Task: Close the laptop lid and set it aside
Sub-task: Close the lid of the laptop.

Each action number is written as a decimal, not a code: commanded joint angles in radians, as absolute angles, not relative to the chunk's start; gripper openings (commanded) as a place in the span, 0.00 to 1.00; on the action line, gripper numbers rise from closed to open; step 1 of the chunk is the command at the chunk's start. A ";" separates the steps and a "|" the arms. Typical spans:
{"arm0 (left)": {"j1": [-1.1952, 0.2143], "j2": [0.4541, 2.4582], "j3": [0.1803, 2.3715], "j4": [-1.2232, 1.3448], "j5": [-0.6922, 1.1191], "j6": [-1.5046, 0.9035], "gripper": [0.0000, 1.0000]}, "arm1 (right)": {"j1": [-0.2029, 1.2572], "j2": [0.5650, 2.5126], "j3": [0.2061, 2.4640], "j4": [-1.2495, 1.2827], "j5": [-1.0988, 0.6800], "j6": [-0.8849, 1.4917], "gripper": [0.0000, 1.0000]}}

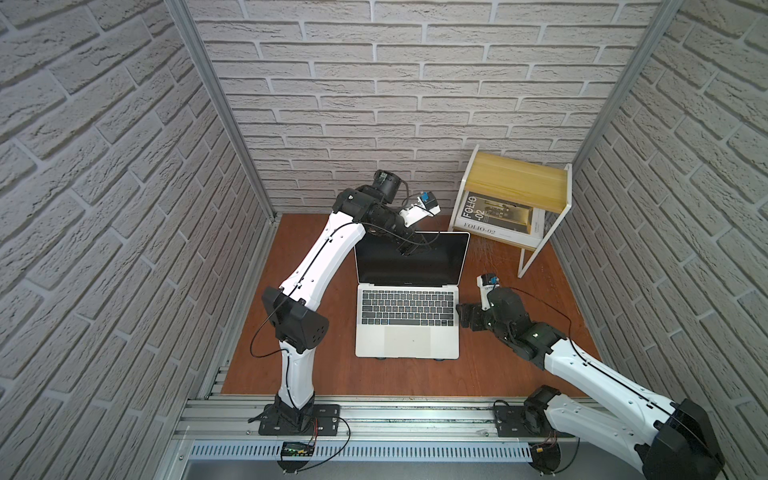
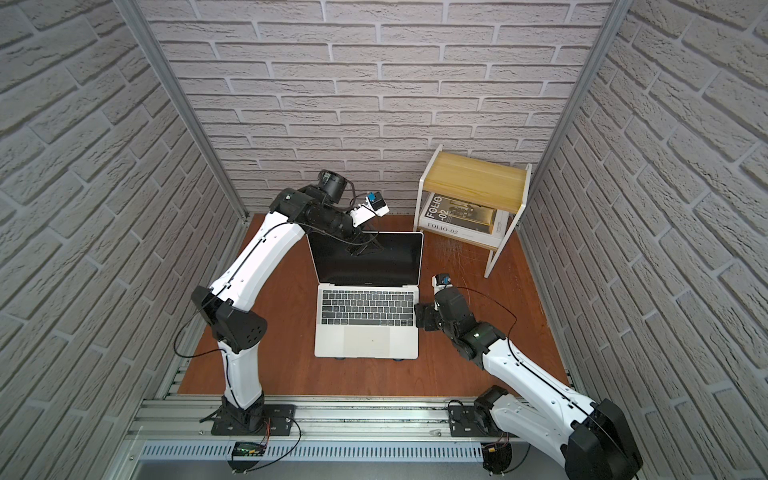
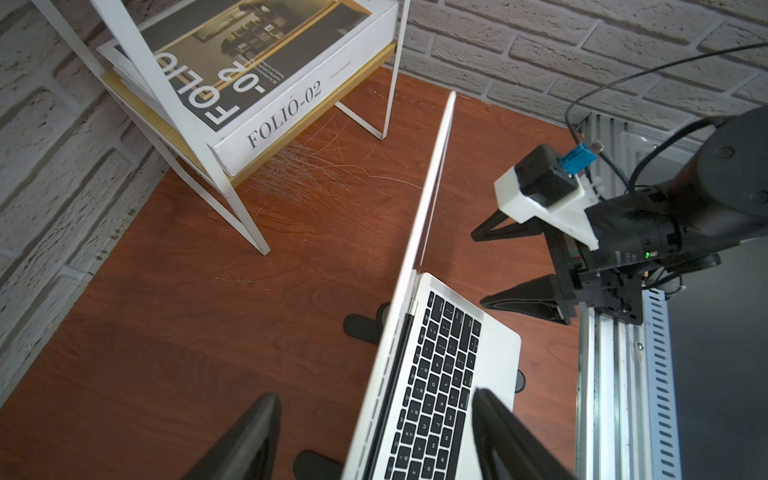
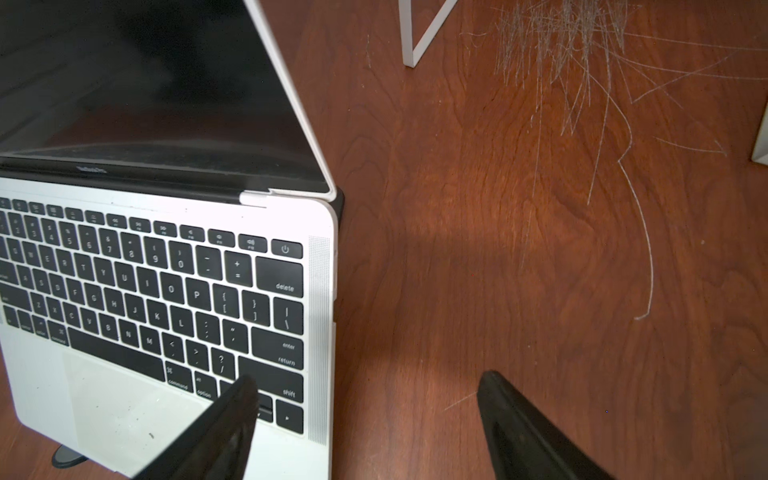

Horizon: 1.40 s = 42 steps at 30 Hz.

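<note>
The silver-white laptop [image 1: 409, 338] [image 2: 365, 343] stands open in the middle of the brown table. Its keyboard [image 4: 145, 291] faces the front. The laptop lid [image 1: 411, 262] [image 2: 365, 262] is up and tilted back, black screen forward. My left gripper [image 1: 405, 249] [image 2: 357, 248] is at the lid's top edge. In the left wrist view the gripper [image 3: 374, 397] is open, one finger on each side of the thin lid [image 3: 432, 187]. My right gripper [image 1: 462, 316] [image 2: 419, 318] [image 4: 369, 379] is open at the base's right edge, one finger over the keyboard corner, the other over bare table.
A white-framed shelf with a wooden top [image 1: 515, 178] stands at the back right and holds the FOLIO-02 book [image 1: 494, 220] [image 3: 270, 95]. Dark stand feet [image 3: 361, 328] show under the laptop. Brick walls close in three sides. An aluminium rail [image 1: 374, 415] runs along the front.
</note>
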State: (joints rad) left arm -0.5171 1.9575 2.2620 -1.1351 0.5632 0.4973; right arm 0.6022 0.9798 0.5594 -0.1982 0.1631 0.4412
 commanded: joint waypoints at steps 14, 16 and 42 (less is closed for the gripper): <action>-0.547 1.801 2.052 -0.991 0.555 0.553 0.71 | 0.609 1.050 0.546 -0.129 0.243 0.505 0.86; -0.555 1.798 2.050 -0.992 0.553 0.557 0.70 | 0.609 1.062 0.545 -0.125 0.247 0.508 0.86; -0.627 1.664 1.793 -0.857 0.513 0.532 0.64 | 0.607 1.190 0.549 -0.092 0.305 0.552 0.86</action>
State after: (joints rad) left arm -0.6048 1.6852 1.8343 -0.8574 0.4866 0.5545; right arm 0.6090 1.1557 0.5522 -0.0593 0.2459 0.5365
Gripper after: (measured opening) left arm 0.642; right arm 0.865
